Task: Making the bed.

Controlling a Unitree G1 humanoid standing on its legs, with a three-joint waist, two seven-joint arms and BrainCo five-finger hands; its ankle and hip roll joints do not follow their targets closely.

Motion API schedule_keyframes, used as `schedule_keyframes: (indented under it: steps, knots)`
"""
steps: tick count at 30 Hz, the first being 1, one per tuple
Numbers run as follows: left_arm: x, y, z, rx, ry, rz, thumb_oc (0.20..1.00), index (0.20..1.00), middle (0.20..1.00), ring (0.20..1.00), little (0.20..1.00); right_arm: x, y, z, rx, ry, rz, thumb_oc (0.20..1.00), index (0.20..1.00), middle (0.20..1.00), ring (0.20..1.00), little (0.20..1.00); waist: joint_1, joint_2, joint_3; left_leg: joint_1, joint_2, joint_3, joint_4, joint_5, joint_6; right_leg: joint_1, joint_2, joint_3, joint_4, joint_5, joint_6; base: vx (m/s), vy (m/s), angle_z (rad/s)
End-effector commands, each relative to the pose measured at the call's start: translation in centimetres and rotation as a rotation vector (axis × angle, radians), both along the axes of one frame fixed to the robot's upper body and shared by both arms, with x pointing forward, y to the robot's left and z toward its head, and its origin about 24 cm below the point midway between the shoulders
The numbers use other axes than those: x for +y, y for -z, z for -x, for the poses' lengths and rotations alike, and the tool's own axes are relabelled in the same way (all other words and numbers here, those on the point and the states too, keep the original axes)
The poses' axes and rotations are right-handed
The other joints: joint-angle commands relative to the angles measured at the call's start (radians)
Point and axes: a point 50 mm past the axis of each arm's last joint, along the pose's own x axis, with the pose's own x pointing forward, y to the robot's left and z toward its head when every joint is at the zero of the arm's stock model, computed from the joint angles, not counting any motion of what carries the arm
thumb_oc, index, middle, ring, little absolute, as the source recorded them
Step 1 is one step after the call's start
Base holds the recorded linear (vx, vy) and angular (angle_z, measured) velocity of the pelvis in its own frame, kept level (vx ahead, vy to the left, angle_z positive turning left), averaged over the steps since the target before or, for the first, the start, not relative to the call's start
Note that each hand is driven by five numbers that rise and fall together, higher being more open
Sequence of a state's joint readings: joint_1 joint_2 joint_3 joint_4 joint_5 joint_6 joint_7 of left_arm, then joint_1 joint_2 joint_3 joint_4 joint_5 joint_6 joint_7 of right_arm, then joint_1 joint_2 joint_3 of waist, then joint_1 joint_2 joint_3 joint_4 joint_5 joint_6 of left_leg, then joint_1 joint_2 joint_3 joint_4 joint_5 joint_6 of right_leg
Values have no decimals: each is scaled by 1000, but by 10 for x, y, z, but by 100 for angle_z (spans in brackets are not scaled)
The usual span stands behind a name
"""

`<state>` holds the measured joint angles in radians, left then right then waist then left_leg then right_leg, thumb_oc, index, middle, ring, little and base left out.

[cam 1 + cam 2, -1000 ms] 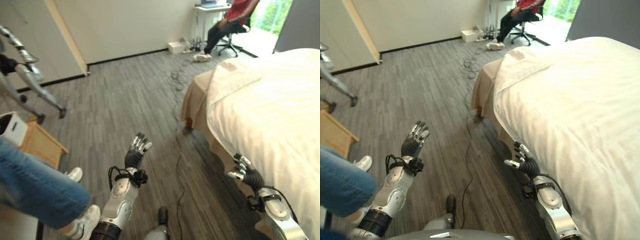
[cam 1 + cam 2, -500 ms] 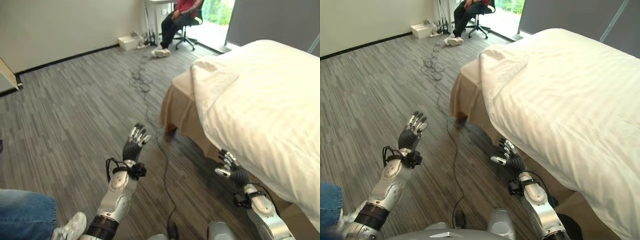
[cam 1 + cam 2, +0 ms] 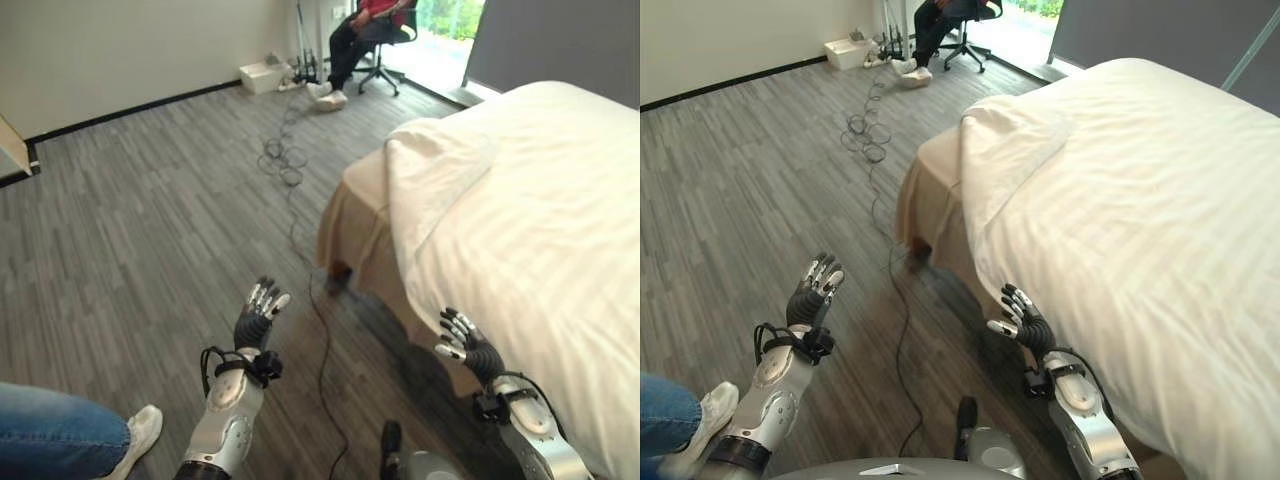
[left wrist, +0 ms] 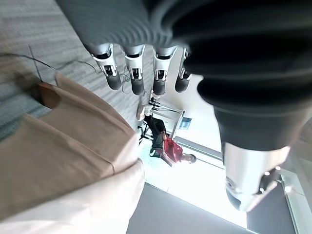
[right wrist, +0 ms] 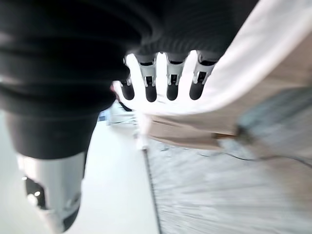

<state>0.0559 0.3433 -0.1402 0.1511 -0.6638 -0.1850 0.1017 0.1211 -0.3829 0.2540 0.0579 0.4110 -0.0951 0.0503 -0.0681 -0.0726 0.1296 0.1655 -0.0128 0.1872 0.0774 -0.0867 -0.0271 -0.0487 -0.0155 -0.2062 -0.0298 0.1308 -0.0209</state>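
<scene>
Right robot hand [image 3: 1023,322] spread beside bed [image 3: 1140,230]; left robot hand [image 3: 812,290] spread; bed's far end cut off.

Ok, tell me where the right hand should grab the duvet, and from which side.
Best guess: the duvet's hanging side edge, just above the open right hand. Come in from the floor side and pinch the hem, since it drapes free over the beige bed skirt there. The left hand is open over the floor.

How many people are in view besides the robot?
2. One person sits on an office chair at the far end of the room, by the window. The other shows as a jeans-clad leg and white shoe beside the robot's left arm. Others may stand out of frame.
</scene>
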Motion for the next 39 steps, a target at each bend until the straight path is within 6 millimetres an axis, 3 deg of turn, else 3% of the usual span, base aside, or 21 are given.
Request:
schedule_keyframes:
  steps: [1,3,8,10,11,13,16,18,22,23,24,26,28,29,30,32,33,36,37,38,39]
  knots:
    - [-13,-35,-20,-179,60,37,1000,1000,1000,1000,1000,-12,-19,-8,-108,39,4,1000,1000,1000,1000,1000,-18,-8,13,-194,178,42,459,174,-58,54,-20,30,55,-99,46,60,-100,4]
    - [-19,-38,-23,-191,80,47,1000,1000,1000,1000,1000,-15,-21,-6,-112,50,17,1000,1000,1000,1000,1000,-17,-8,28,-253,191,64,490,164,-54,88,-28,28,45,-116,43,158,-34,-4]
    - [-24,-44,-29,-220,109,34,1000,1000,1000,1000,1000,-31,-20,1,-111,89,90,1000,1000,1000,1000,1000,-28,7,7,-292,159,85,174,127,-42,135,-63,77,22,-139,91,245,142,-18]
    - [-24,-45,-29,-230,106,39,1000,1000,1000,1000,1000,-36,-17,3,-102,111,112,1000,1000,1000,1000,1000,-29,32,-1,-288,175,55,27,191,-55,144,-60,102,23,-157,99,279,232,-44]
    - [-25,-45,-29,-233,104,47,1000,1000,1000,1000,1000,-39,-17,4,-100,118,133,1000,1000,1000,1000,1000,-24,39,2,-283,184,10,-37,241,-66,160,-67,119,24,-169,102,311,245,-42]
    - [-23,-48,-30,-249,88,46,1000,1000,1000,1000,1000,-43,-18,2,-109,133,151,1000,1000,1000,1000,1000,-7,47,4,-298,199,-127,-75,276,-94,182,-85,169,25,-182,112,319,233,-64]
    - [-14,-51,-26,-269,46,48,1000,1000,1000,1000,1000,-45,-14,1,-88,142,132,1000,1000,1000,1000,1000,17,54,-1,-281,221,-370,-45,253,-132,182,-110,278,23,-182,129,232,273,-113]
    - [-9,-52,-23,-278,29,56,1000,1000,1000,1000,1000,-45,-7,3,-51,138,115,1000,1000,1000,1000,1000,13,59,-10,-264,225,-449,-26,232,-150,178,-136,322,17,-178,149,196,381,-124]
    - [-12,-50,-21,-272,75,41,1000,1000,1000,1000,1000,-47,-1,7,-17,142,121,1000,1000,1000,1000,1000,-13,65,-31,-215,194,-369,-89,163,-109,145,-233,358,54,-129,214,230,560,-49]
    - [-14,-53,-24,-279,85,27,1000,1000,1000,1000,1000,-41,0,3,-16,154,96,1000,1000,1000,1000,1000,-15,51,-20,-198,155,-326,-76,134,-67,83,-257,393,145,-47,205,131,527,-5]
    - [-14,-54,-24,-280,85,27,1000,1000,1000,1000,1000,-41,0,3,-16,154,95,1000,1000,1000,1000,1000,-11,50,-20,-198,156,-322,-76,134,-66,78,-257,398,148,-48,205,70,417,-25]
    - [-11,-56,-24,-285,81,6,1000,1000,1000,1000,1000,-27,0,0,-20,137,-9,1000,1000,1000,1000,1000,-20,47,1,-174,132,-290,-87,125,-33,8,-251,440,237,88,200,70,336,-65]
    - [-8,-58,-25,-282,79,-17,1000,1000,1000,1000,1000,-16,2,0,-4,101,-54,1000,1000,1000,1000,1000,-20,54,25,-139,117,-256,-107,119,-11,-48,-271,405,293,175,194,67,409,-57]
    - [-5,-58,-25,-277,71,-35,1000,1000,1000,1000,1000,-13,3,0,3,85,-53,1000,1000,1000,1000,1000,-7,63,36,-129,112,-229,-108,113,0,-72,-297,334,317,182,182,12,286,-38]
    - [-5,-58,-25,-277,71,-35,1000,1000,1000,1000,1000,-13,3,0,3,85,-53,1000,1000,1000,1000,1000,-7,63,37,-127,112,-229,-108,112,0,-70,-297,334,318,181,182,18,398,-34]
    - [4,-51,-18,-232,50,-68,1000,1000,1000,1000,1000,-11,10,3,45,64,-56,1000,1000,1000,1000,1000,-13,69,32,-100,85,-160,-113,92,26,-112,-233,190,352,72,180,74,453,-47]
    - [4,-50,-18,-232,50,-68,1000,1000,1000,1000,1000,-11,11,3,46,63,-56,1000,1000,1000,1000,1000,-14,69,33,-97,86,-160,-114,90,25,-110,-232,190,353,70,180,65,288,-71]
    - [8,-44,-13,-203,27,-58,1000,1000,1000,1000,1000,-16,12,4,50,66,-25,1000,1000,1000,1000,1000,1,66,33,-89,64,-100,-110,83,34,-124,-190,30,339,10,172,12,188,-69]
    - [8,-44,-13,-203,27,-58,1000,1000,1000,1000,1000,-16,12,4,50,66,-25,1000,1000,1000,1000,1000,1,66,33,-89,64,-100,-110,83,34,-123,-190,30,339,10,172,-8,159,-72]
    - [7,-40,-11,-195,24,-50,1000,1000,1000,1000,1000,-18,10,3,40,58,-15,1000,1000,1000,1000,1000,1,66,32,-86,59,-72,-109,86,38,-122,-155,-16,355,-22,173,-4,124,-54]
    - [5,-38,-9,-189,31,-43,1000,1000,1000,1000,1000,-19,8,3,30,50,-6,1000,1000,1000,1000,1000,-5,66,33,-80,57,-63,-110,86,41,-127,-123,-1,380,-41,175,8,137,-50]
